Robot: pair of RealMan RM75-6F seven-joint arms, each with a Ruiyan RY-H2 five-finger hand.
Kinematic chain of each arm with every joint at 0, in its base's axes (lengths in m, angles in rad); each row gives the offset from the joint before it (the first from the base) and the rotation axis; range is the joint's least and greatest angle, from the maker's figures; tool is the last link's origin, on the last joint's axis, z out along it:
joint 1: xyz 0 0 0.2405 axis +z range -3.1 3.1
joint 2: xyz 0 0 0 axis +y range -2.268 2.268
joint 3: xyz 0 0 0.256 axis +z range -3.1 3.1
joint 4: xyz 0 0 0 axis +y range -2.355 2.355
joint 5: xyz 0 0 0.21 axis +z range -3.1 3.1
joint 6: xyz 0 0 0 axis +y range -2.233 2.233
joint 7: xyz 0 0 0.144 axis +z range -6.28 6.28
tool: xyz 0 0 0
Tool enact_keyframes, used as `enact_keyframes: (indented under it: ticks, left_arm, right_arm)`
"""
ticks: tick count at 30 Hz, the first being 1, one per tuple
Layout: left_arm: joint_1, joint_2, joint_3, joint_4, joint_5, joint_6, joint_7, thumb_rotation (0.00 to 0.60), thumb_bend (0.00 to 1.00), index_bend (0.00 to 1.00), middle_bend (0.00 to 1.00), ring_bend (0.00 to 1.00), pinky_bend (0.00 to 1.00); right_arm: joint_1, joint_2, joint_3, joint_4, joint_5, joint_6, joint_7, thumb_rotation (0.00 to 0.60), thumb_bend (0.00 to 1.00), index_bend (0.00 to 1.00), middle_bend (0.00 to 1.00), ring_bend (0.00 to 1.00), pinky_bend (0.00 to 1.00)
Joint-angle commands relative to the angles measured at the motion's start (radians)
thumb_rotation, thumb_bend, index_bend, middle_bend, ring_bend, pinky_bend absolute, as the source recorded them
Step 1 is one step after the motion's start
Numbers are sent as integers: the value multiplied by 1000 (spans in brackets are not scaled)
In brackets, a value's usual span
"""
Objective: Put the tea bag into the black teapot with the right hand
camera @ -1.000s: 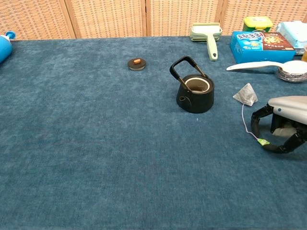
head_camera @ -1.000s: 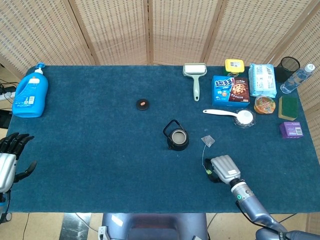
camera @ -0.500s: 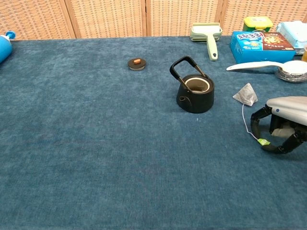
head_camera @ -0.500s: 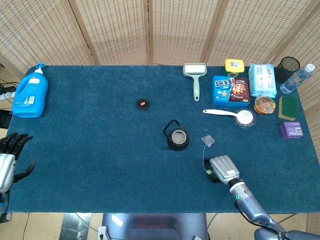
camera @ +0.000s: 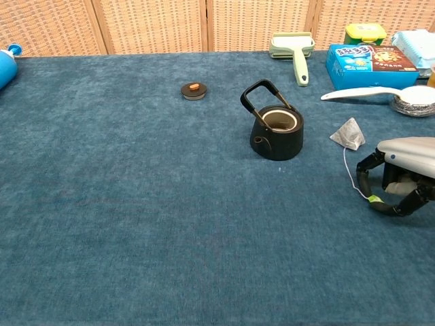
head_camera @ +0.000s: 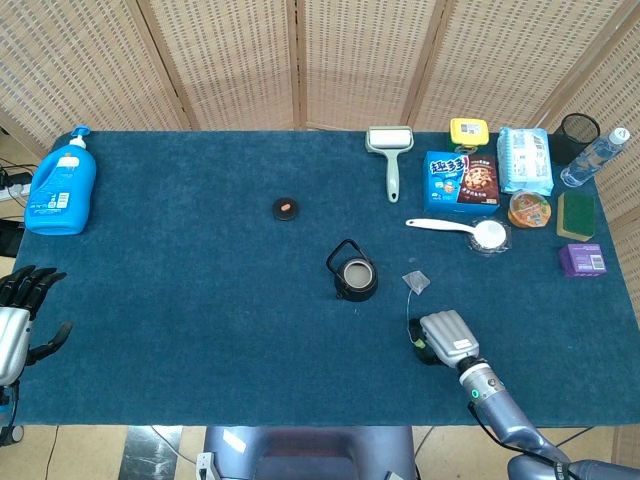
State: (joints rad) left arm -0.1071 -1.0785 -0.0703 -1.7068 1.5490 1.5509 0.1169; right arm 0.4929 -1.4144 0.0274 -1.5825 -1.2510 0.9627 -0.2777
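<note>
A blue-carpeted worktop (head_camera: 200, 300) carries a black teapot (head_camera: 353, 273) (lid off) at centre, its lid (head_camera: 286, 208) behind, a tea bag (head_camera: 416, 282) beside it, a detergent bottle (head_camera: 61, 185) far left, and a lint roller (head_camera: 389, 150), biscuit box (head_camera: 461, 181) and white scoop (head_camera: 462, 231) at right.

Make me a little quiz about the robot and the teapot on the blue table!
1. True or false: the black teapot has its lid on.
2. Which hand is down by the tea bag's string tag: A) right hand B) left hand?
3. Fill in: the tea bag lies on the ____, not in the teapot.

Key: 1. False, it is open; the small lid lies apart. 2. A. 3. table.
</note>
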Motion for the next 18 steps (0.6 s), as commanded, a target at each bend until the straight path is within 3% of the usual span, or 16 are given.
enact_keyframes:
  ticks: [1, 18]
  left_arm:
    - [0, -1, 0, 1, -1, -1, 0, 600, 321, 193, 190, 120, 148]
    - [0, -1, 0, 2, 1, 2, -2, 600, 321, 192, 189, 119, 148]
  right_arm:
    - [1, 1, 0, -1, 3, -1, -2, 600, 475, 535, 1000, 1000, 1000]
    - [-3, 10, -8, -12, 5, 6, -3, 600, 558, 542, 1000, 1000, 1000]
